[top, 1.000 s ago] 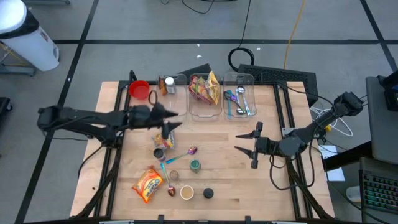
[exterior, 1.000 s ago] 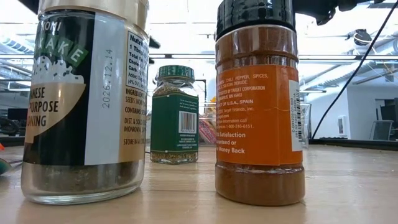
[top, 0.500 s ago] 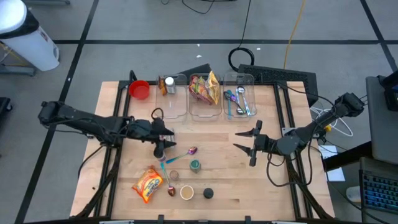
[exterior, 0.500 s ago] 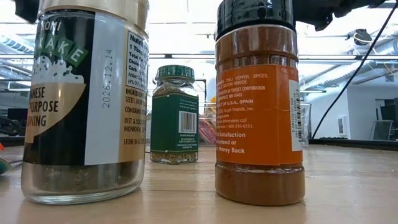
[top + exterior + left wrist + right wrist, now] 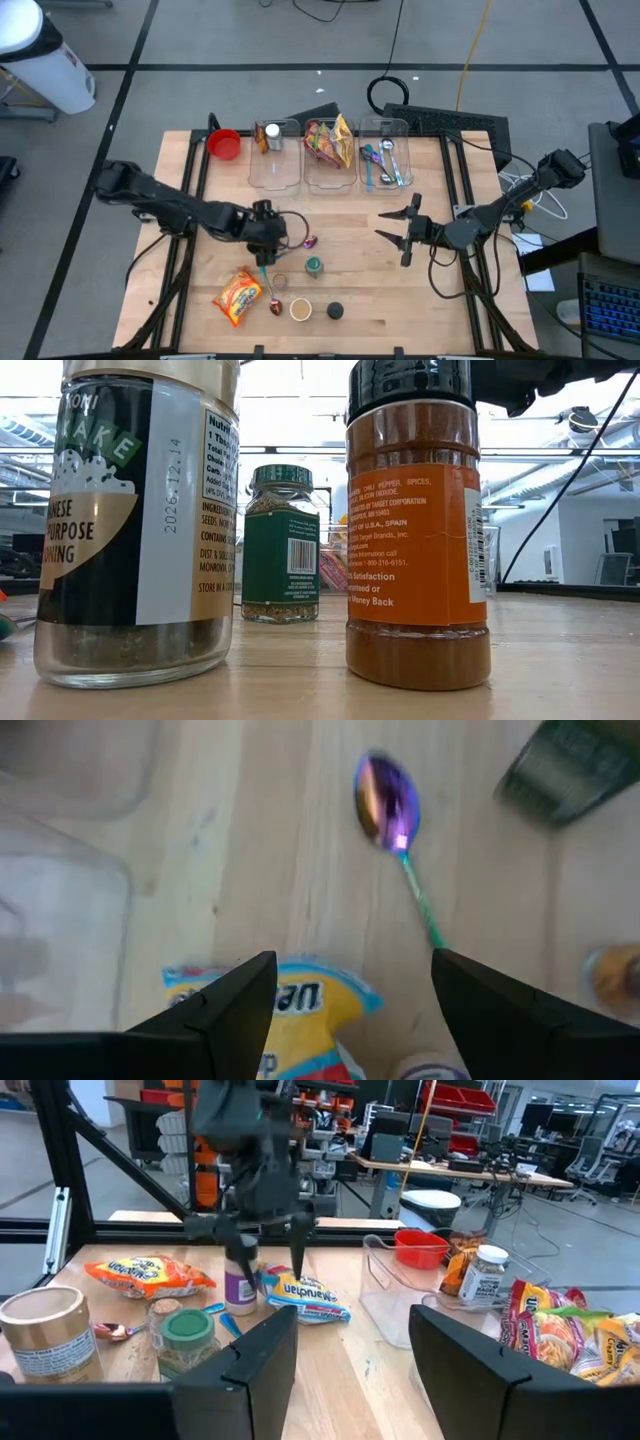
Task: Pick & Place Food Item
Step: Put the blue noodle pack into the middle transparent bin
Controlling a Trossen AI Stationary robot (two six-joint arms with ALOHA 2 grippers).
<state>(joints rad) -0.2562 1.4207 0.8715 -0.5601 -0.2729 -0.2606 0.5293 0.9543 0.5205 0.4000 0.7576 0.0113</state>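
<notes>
A yellow and blue noodle packet (image 5: pixel 296 1008) lies flat on the table near its middle, also seen in the right wrist view (image 5: pixel 305 1297). My left gripper (image 5: pixel 264 1267) hangs open just above it, pointing steeply down, one finger on each side (image 5: pixel 352 968). In the high view the gripper (image 5: pixel 265 238) hides the packet. An orange noodle packet (image 5: pixel 238 296) lies near the front edge. My right gripper (image 5: pixel 396 232) waits open above the table's right half, level, holding nothing.
A purple spoon (image 5: pixel 386 798), a purple-capped bottle (image 5: pixel 240 1285), a green-lidded jar (image 5: pixel 314 266) and other spice jars (image 5: pixel 301 310) stand close by. Three clear bins (image 5: pixel 330 150) and a red bowl (image 5: pixel 225 145) line the far edge.
My left gripper has moved toward the table's near edge and down. It has tipped from nearly level to pointing steeply down over the yellow and blue packet. Its fingers have stayed open.
</notes>
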